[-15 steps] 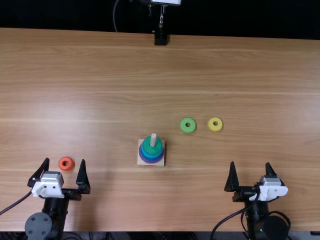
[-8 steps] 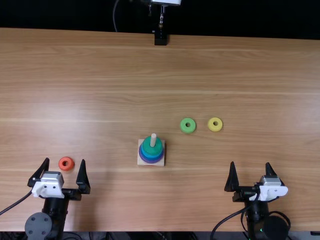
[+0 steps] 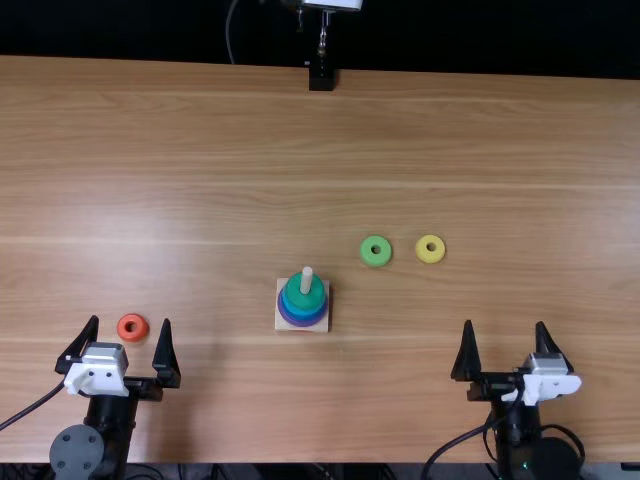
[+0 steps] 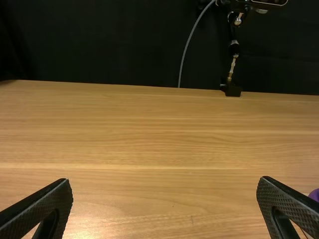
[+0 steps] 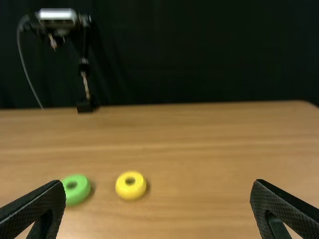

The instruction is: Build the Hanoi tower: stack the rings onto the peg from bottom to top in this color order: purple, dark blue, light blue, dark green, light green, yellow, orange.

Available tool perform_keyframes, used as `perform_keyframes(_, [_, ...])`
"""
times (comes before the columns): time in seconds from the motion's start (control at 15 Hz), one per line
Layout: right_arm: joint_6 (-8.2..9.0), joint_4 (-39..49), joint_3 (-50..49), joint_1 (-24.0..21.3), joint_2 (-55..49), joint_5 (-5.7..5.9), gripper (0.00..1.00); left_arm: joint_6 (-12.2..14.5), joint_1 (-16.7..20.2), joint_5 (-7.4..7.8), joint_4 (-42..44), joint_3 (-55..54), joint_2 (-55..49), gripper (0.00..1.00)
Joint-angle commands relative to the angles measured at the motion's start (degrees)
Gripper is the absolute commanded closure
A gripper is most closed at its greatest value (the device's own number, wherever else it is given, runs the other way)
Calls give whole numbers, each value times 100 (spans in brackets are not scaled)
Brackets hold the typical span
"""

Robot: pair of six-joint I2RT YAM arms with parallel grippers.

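The left fingers (image 3: 165,355) and right fingers (image 3: 466,357) are standing wide. The light green ring (image 3: 366,259) is probably going next, needing careful lining up over the peg (image 3: 306,281).

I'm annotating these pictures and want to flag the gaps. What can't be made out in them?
- Top view: the lower part of the peg, hidden by the stacked rings.
- Top view: the middle of the base, covered by the same rings.
- Left wrist view: most of the purple ring, cut off by the edge.
- Right wrist view: a sliver of the light green ring, behind the right tool.
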Motion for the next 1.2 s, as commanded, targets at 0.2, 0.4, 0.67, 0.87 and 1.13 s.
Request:
perform_keyframes(0.2, [1,1078,521,-55,-73,-53,0,21,44,85,-212,-43,-62,0])
perform_keyframes(0.4, [32,1046,1241,-55,-73,-64,0,21,44,75,-212,-43,-62,0])
perform_keyframes(0.67, [64,1046,2401,68,832,-75,0,21,44,85,-212,-43,-62,0])
perform_keyframes(0.87, [64,1035,2850,77,2212,-96,0,21,44,85,-212,-43,-62,0])
perform_keyframes(1.13, [117,993,3439,719,3434,-127,0,21,44,75,-212,-43,-62,0])
